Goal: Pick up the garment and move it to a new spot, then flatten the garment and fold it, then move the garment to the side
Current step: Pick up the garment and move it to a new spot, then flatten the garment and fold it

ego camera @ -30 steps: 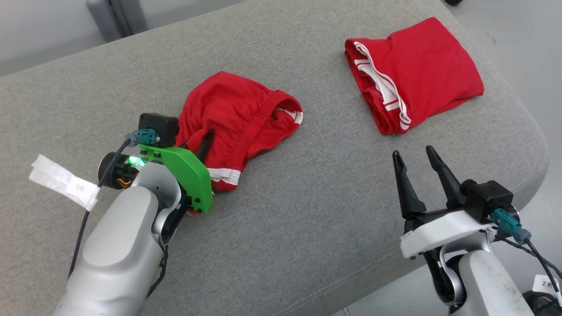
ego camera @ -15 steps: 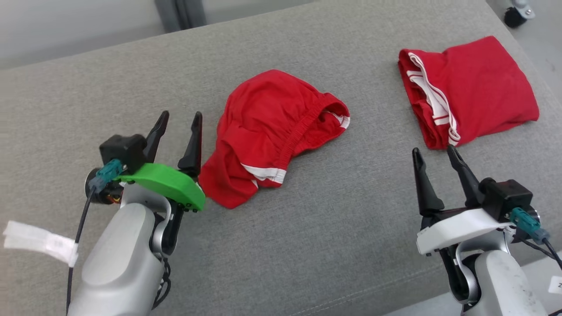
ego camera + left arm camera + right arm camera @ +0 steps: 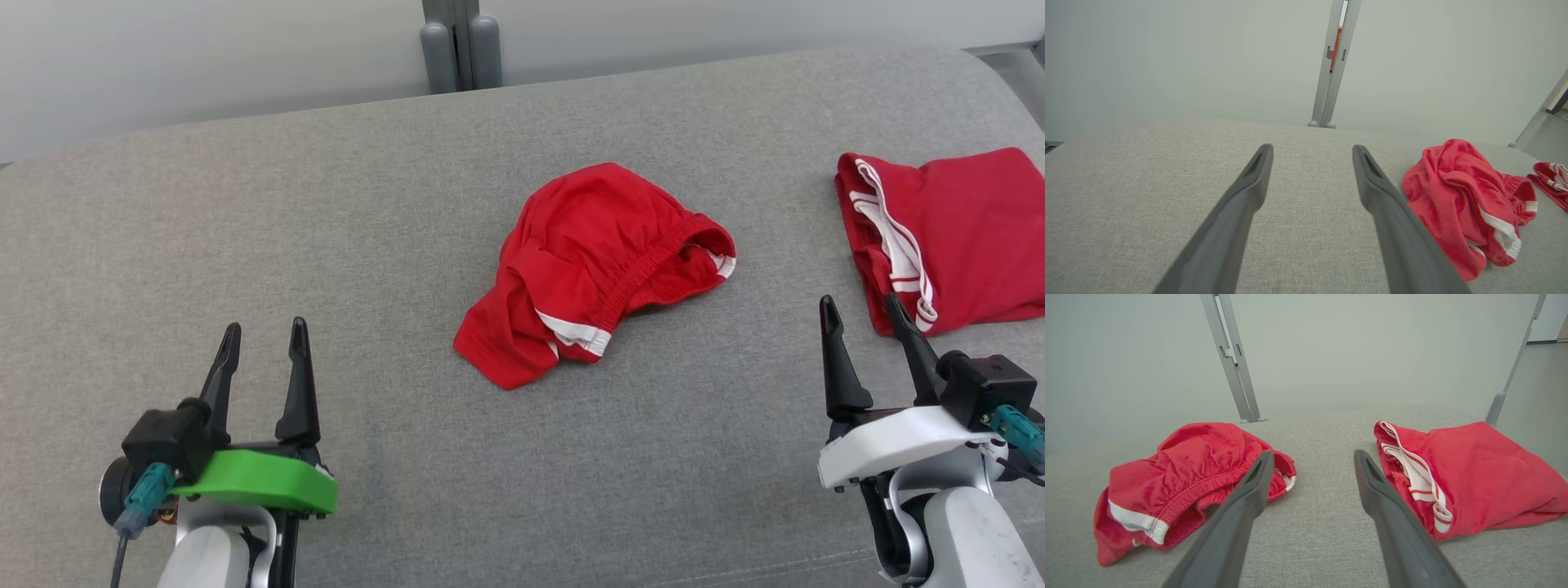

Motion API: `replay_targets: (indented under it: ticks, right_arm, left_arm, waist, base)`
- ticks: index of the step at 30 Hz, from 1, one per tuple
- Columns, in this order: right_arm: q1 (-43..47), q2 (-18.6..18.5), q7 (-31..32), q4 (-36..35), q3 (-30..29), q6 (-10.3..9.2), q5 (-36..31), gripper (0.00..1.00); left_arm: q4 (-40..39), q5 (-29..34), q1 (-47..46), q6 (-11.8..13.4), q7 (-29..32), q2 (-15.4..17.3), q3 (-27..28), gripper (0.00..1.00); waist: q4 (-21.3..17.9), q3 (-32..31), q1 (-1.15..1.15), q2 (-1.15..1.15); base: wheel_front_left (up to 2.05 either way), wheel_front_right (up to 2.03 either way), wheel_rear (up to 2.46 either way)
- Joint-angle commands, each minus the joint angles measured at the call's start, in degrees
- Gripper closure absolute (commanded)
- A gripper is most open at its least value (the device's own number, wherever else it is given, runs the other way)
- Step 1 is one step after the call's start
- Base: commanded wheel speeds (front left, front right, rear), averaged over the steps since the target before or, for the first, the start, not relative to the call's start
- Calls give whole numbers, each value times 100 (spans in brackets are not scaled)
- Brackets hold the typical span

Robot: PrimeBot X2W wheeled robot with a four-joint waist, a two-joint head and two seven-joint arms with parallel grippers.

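The left pincer (image 3: 265,325) stood wide open and held nothing, its two dark fingers pointing forward over the bare grey cushion (image 3: 326,204). The right pincer (image 3: 859,300) was spread just as wide and was also empty. The crumpled red garment (image 3: 588,261) lay ahead and to the right of the left pincer, well apart from it, and ahead and to the left of the right pincer, roughly between the two. A folded red garment (image 3: 955,237) lay just past the right pincer's fingertips, a little to their right. Flattening looked like the step in hand. To do it well, each pincer would likely take an outer edge, the white-trimmed hem on the left pincer's side and the elastic band on the right's. They would then draw the cloth apart low over the cushion, keeping clear of the folded piece. Both forearms sat low at the near edge, wrists level and fingers parallel.
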Motion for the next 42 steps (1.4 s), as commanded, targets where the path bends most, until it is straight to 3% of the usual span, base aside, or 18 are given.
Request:
replay_targets:
  ticks: [1,9,16,32,36,42]
  right_arm:
    - [82,-31,-7,38,-18,-6,-21,0]
    - [195,-51,-72,277,32,-6,35,0]
    - [221,-27,-120,362,27,-6,62,0]
    - [113,-85,-161,302,107,-6,28,0]
    - [85,-95,-103,205,133,-6,14,0]
    - [-39,-138,-7,126,251,-7,37,0]
  left_arm:
    - [-75,150,204,-64,-13,-22,78,0]
    - [-433,534,715,-391,-14,-238,620,0]
    - [-385,698,806,-590,-14,-389,705,0]
    - [-278,790,802,-677,-14,-514,796,0]
    - [-162,785,715,-684,-14,-529,502,0]
    - [301,284,52,-684,366,-354,-1305,0]
  waist:
    - [172,-177,0,0]
    - [219,-288,0,0]
    - [191,-304,0,0]
    - [231,-328,0,0]
    - [218,-351,0,0]
    - [-22,-215,0,0]
  base:
    - [0,0,0]
    - [0,0,0]
    - [0,0,0]
    - [0,0,0]
    - [0,0,0]
    - [0,0,0]
